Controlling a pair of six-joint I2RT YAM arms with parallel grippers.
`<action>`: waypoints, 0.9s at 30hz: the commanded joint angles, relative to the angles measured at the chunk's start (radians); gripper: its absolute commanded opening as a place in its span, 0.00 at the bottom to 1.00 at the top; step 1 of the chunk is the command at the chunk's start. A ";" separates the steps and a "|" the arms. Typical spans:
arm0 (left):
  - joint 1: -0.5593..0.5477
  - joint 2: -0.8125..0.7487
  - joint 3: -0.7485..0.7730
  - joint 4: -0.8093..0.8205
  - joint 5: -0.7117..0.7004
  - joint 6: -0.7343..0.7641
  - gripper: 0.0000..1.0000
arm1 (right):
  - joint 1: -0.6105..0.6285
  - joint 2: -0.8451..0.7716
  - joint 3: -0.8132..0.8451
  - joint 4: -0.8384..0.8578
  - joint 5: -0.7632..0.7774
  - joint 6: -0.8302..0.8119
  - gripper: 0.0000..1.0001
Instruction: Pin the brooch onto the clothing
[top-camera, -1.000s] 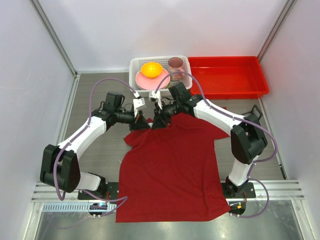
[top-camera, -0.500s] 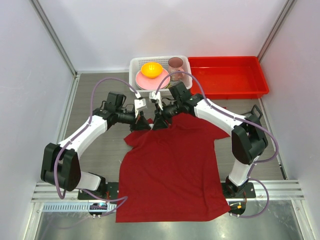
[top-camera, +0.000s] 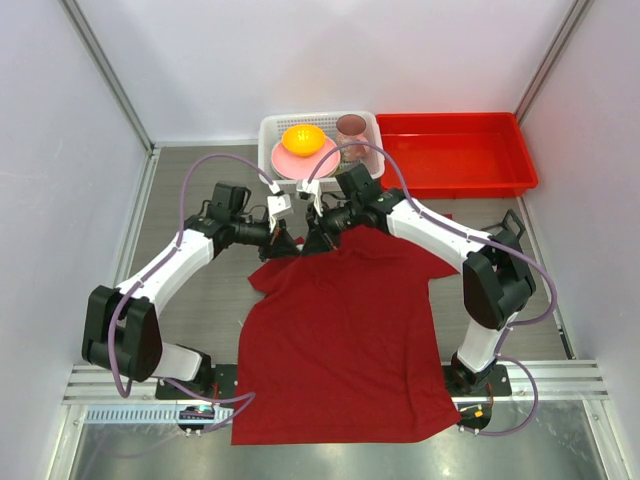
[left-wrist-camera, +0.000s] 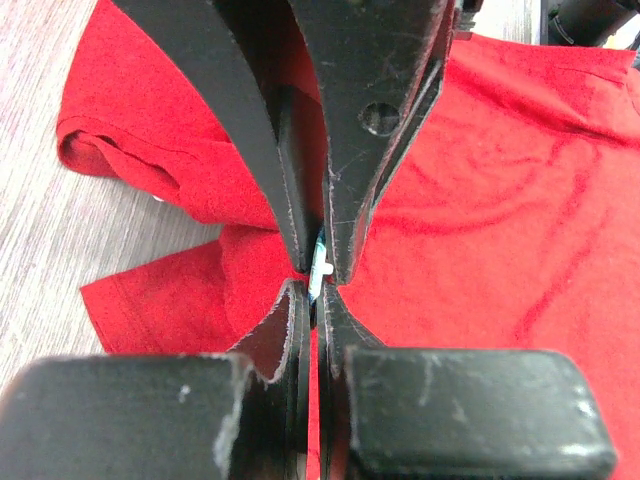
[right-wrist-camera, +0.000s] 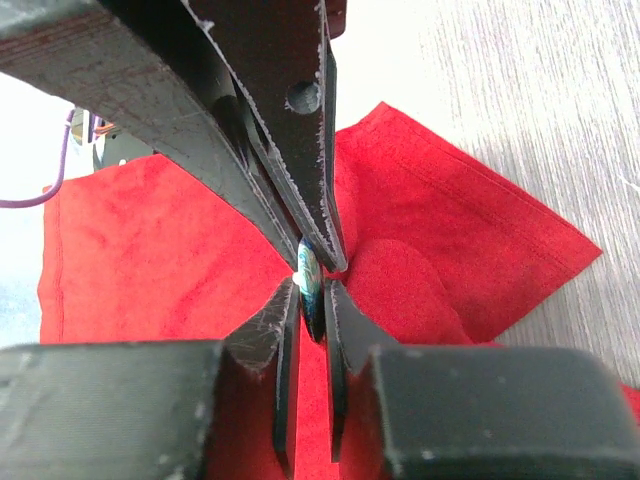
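Your right claw (top-camera: 311, 241) is clamped on the brooch (right-wrist-camera: 307, 283), which it holds edge-on between its tips well above the shirt (top-camera: 340, 330). Your left claw (top-camera: 284, 242) is closed tight on the brooch too. A small pale bit shows between its tips. Both claws sit close together above the shirt's far edge.

As I read it, picking up the brooch is done. The brooch is not yet fixed to the cloth, so pressing it on and letting go are left.

Room is tight: the claws nearly meet, and the basket (top-camera: 268, 135) and tray (top-camera: 455, 185) stand just beyond them. Bare surface (top-camera: 210, 310) lies open on the left arm's side, beside the sleeve.
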 joint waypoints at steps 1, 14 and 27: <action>-0.017 -0.020 0.018 0.022 0.076 -0.033 0.00 | 0.005 -0.004 0.033 0.137 0.109 0.068 0.14; -0.006 -0.090 -0.040 0.057 0.063 -0.095 0.00 | -0.027 -0.001 0.024 0.155 0.316 0.116 0.01; 0.011 -0.147 -0.089 0.107 0.056 -0.165 0.00 | -0.063 0.002 0.013 0.180 0.468 0.185 0.03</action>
